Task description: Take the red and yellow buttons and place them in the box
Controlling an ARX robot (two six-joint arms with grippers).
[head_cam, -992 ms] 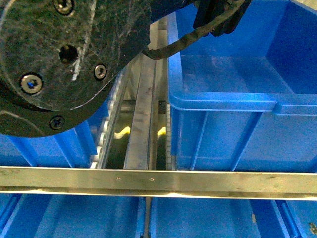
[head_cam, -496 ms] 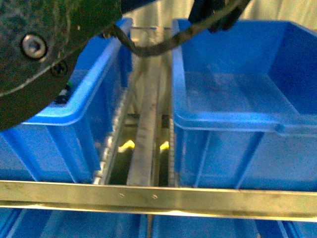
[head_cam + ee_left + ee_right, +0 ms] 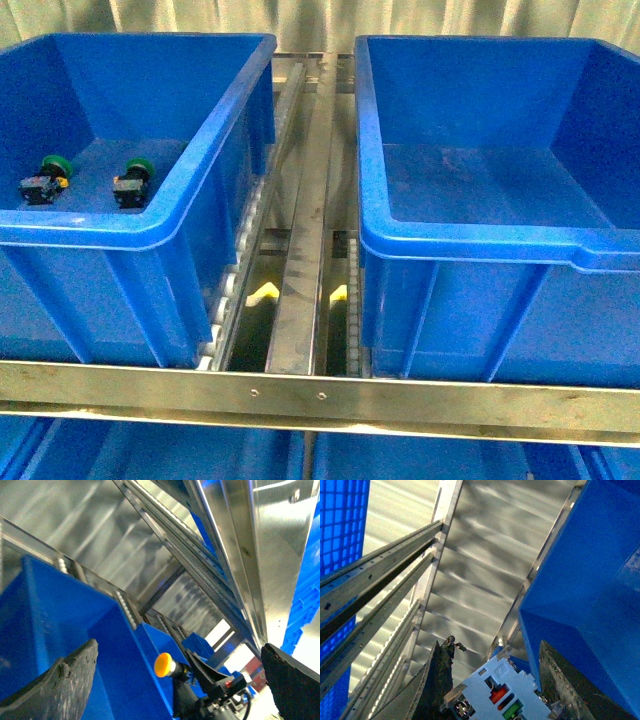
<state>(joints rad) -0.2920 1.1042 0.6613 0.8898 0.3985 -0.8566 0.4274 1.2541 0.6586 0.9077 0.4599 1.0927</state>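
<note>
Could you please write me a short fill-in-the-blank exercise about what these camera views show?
1. In the front view, the left crate holds two switches with ___ caps.
2. The push-button in the left wrist view has a ___ cap.
3. The left fingers stand ___, with nothing gripped between them.

Missing words: green; yellow; open

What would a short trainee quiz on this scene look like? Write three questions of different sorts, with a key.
1. True or false: in the front view, the left crate holds a red-capped switch.
2. How many green-capped switches lie in that crate?
3. Which view shows a yellow cap? A front, B left wrist, C right wrist.
Key: 1 false; 2 two; 3 B.
</note>
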